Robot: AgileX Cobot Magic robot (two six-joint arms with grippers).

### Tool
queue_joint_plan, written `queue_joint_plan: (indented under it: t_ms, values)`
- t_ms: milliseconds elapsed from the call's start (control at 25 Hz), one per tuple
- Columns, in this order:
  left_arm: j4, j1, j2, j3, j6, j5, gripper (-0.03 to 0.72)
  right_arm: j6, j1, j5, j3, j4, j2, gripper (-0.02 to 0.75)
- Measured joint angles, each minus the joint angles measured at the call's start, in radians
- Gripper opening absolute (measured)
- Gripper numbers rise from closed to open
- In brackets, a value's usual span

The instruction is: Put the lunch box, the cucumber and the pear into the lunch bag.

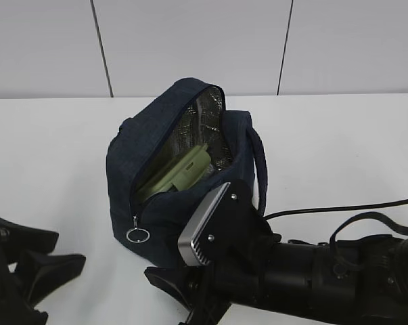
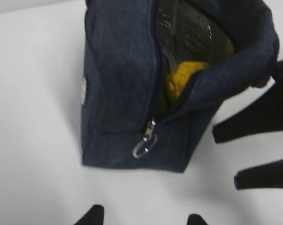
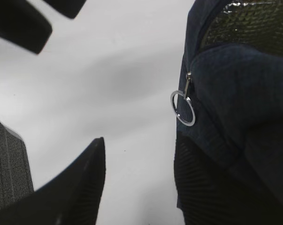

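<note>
The dark navy lunch bag [image 1: 163, 223] stands open at mid-table, its silver lining showing. The lunch box [image 1: 185, 170] with its pale green lid lies inside it. The left wrist view shows the yellow pear [image 2: 182, 77] inside the bag [image 2: 118, 84]. I cannot make out the cucumber. The zipper's silver ring pull [image 1: 137, 235] hangs at the bag's front corner. My left gripper [image 1: 65, 249] is open and empty, left of the bag. My right gripper [image 1: 173, 288] is open and empty, low in front of the bag, with one finger [image 3: 202, 183] against the bag's fabric below the ring [image 3: 183, 108].
A white table [image 1: 48, 149] runs back to a white panelled wall. The bag's looped handle [image 1: 258, 162] hangs on its right side. A black cable [image 1: 339, 208] trails to the right. The right arm's body [image 1: 305, 271] fills the lower right.
</note>
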Motion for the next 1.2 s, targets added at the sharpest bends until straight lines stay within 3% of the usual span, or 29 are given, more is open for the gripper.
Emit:
queue_joint_plan:
  t_ms: [200,360,480,680,880,1040,1200]
  values:
    - [-0.013,0.000,0.064,-0.008,0.004,0.052,0.322,0.002,0.000,0.000,0.000,-0.004,0.000,0.377]
    - [-0.006,-0.005,0.059,-0.049,0.109,0.050,0.323,0.002,0.002,0.000,0.000,-0.004,0.000,0.376]
    - [0.002,-0.047,0.006,-0.057,0.185,0.009,0.321,0.002,0.002,0.000,0.000,-0.004,0.000,0.376]
    - [0.145,-0.102,-0.043,-0.057,0.232,-0.028,0.321,0.002,0.002,0.000,0.000,-0.005,0.000,0.376]
    - [0.181,-0.105,0.014,-0.058,0.225,0.059,0.297,0.002,0.002,0.000,0.000,-0.005,0.000,0.375]
    - [0.179,-0.081,0.111,-0.059,0.088,0.108,0.265,0.002,0.002,0.000,0.000,-0.005,0.000,0.375]
    - [0.288,-0.109,0.167,-0.115,0.061,0.208,0.261,0.002,0.002,-0.002,0.000,-0.005,0.000,0.375]
